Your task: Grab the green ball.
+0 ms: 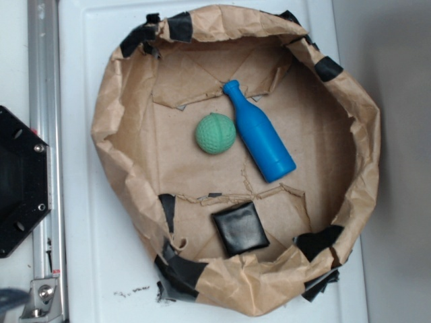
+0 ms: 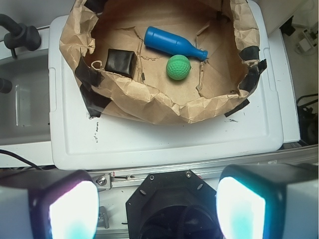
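Note:
The green ball (image 1: 215, 133) is a small mint-green dimpled sphere on the floor of a brown paper basin (image 1: 118, 121), just left of a blue plastic bottle (image 1: 259, 132) lying on its side. In the wrist view the ball (image 2: 178, 67) lies below the bottle (image 2: 172, 43). My gripper (image 2: 157, 209) is open and empty, its two pads wide apart at the bottom of the wrist view, well back from the basin and over the black base. The gripper is out of the exterior view.
A black square pad (image 1: 240, 227) lies on the basin floor near its front wall, also in the wrist view (image 2: 121, 61). The basin sits on a white lid (image 2: 149, 144). A metal rail (image 1: 42, 134) and the black robot base (image 1: 17, 182) stand at the left.

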{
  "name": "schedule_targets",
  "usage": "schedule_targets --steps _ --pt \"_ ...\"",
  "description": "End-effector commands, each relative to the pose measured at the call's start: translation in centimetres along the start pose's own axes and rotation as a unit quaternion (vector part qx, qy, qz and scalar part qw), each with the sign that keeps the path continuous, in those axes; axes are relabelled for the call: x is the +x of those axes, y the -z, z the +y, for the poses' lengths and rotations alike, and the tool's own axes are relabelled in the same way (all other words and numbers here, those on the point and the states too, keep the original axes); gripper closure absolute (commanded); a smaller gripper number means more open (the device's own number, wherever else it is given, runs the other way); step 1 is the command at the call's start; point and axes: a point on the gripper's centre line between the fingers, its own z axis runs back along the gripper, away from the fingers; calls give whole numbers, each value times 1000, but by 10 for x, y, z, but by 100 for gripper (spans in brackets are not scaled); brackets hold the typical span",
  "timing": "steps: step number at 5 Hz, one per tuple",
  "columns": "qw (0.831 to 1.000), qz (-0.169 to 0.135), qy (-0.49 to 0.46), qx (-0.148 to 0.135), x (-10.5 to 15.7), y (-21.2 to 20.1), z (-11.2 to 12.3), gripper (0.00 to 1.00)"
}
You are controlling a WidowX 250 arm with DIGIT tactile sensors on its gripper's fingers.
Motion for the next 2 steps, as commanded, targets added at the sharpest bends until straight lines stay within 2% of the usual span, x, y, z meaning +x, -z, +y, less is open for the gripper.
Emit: schedule_targets --steps 1,2 --pt "1000 0 0 0 0 0 0 0" --pt "998 -50 17 -20 46 27 18 0"
